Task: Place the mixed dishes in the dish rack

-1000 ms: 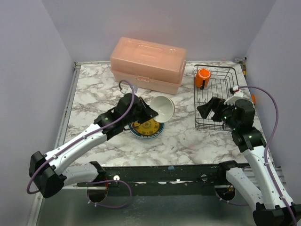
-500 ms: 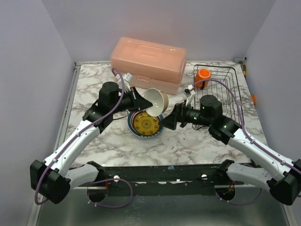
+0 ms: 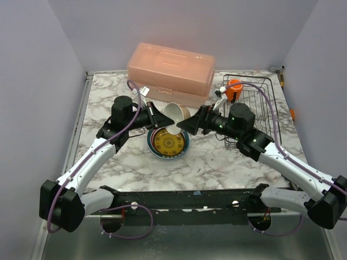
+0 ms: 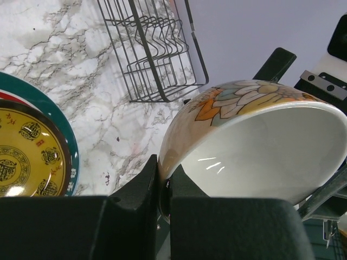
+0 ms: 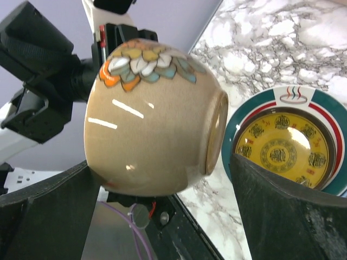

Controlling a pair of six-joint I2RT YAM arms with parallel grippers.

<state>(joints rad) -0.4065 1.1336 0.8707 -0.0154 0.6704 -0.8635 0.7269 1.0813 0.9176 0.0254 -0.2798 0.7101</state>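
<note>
left gripper [image 3: 158, 117] clenched on the rim of the bowl [image 3: 174, 116], which is held tilted in the air above the plates [image 3: 168, 145]. right gripper [image 3: 184, 125] spread wide, its 2 fingers flanking the bowl; contact cannot be told.

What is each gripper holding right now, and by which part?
The left gripper pinches the bowl by its rim. The right gripper is open at the bowl, holding nothing.

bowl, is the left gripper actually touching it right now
Touching. The left wrist view shows the left gripper shut on the rim of the bowl, one finger against the flowered outside, the other against the white inside.
</note>
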